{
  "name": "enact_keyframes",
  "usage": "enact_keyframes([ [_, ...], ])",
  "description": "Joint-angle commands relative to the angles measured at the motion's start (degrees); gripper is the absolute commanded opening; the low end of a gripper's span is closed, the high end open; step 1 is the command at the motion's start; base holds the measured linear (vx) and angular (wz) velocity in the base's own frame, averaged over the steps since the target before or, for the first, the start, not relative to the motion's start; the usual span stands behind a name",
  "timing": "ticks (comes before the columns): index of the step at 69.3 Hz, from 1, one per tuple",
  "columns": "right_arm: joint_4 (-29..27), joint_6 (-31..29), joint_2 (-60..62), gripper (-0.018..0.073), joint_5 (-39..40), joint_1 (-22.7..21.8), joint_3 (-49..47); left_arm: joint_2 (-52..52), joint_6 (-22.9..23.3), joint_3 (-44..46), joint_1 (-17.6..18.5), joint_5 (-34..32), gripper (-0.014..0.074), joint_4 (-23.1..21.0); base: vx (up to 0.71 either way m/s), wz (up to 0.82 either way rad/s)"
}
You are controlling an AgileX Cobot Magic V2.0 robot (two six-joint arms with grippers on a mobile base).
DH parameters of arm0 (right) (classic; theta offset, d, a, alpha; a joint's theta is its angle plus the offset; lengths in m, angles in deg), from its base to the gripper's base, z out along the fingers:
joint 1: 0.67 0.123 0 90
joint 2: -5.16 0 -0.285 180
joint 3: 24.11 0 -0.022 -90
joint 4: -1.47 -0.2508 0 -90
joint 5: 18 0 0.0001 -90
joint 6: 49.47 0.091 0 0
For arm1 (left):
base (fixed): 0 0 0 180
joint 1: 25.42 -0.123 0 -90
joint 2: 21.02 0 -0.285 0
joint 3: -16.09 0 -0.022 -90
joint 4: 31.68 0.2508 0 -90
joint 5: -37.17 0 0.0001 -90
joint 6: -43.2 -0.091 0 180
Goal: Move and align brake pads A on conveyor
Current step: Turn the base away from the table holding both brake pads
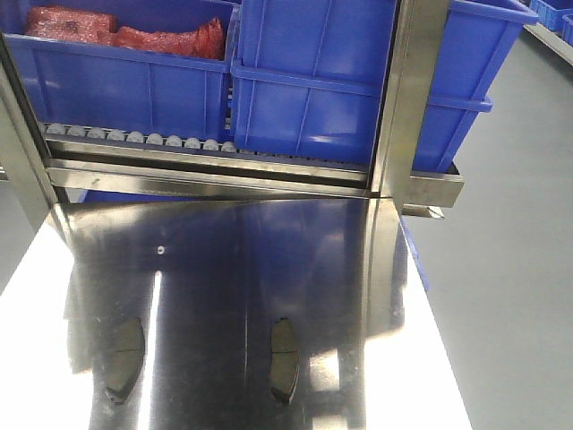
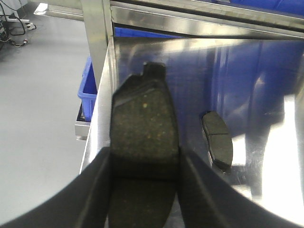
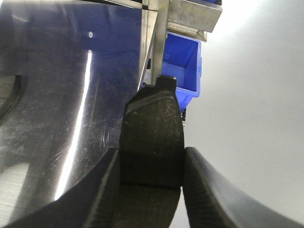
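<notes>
Two brake pads A lie on the shiny steel table (image 1: 358,269), a left pad (image 1: 125,358) and a right pad (image 1: 285,360), both lengthwise and roughly parallel. No arm appears in the front view. My left gripper (image 2: 145,154) is shut on a third pad (image 2: 145,123), held over the table's left edge. A table pad (image 2: 217,140) lies to its right. My right gripper (image 3: 151,154) is shut on another pad (image 3: 154,128), held at the table's right edge. A sliver of a table pad (image 3: 7,97) shows at far left. The conveyor is out of view.
Blue bins (image 1: 313,81) stand on a roller rack (image 1: 134,136) behind the table; one holds red bagged parts (image 1: 125,31). A steel post (image 1: 407,90) rises at the table's back right. Grey floor (image 1: 519,269) lies on both sides. A blue bin (image 3: 183,61) sits below the rack.
</notes>
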Motion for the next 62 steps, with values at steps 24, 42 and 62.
enact_keyframes([
  [24, -0.24, -0.53, -0.31, -0.0007, 5.06, -0.42, -1.62, -0.72, -0.13, 1.64, 0.22, -5.17, -0.0006, 0.0, 0.0, 0.01],
  [42, -0.24, -0.53, -0.31, -0.0007, 5.06, -0.42, -1.62, -0.72, -0.13, 1.64, 0.22, -5.17, -0.0006, 0.0, -0.04, 0.14],
  [62, -0.24, -0.53, -0.31, -0.0007, 5.06, -0.42, -1.62, -0.72, -0.13, 1.64, 0.22, -5.17, -0.0006, 0.0, -0.1, 0.31],
])
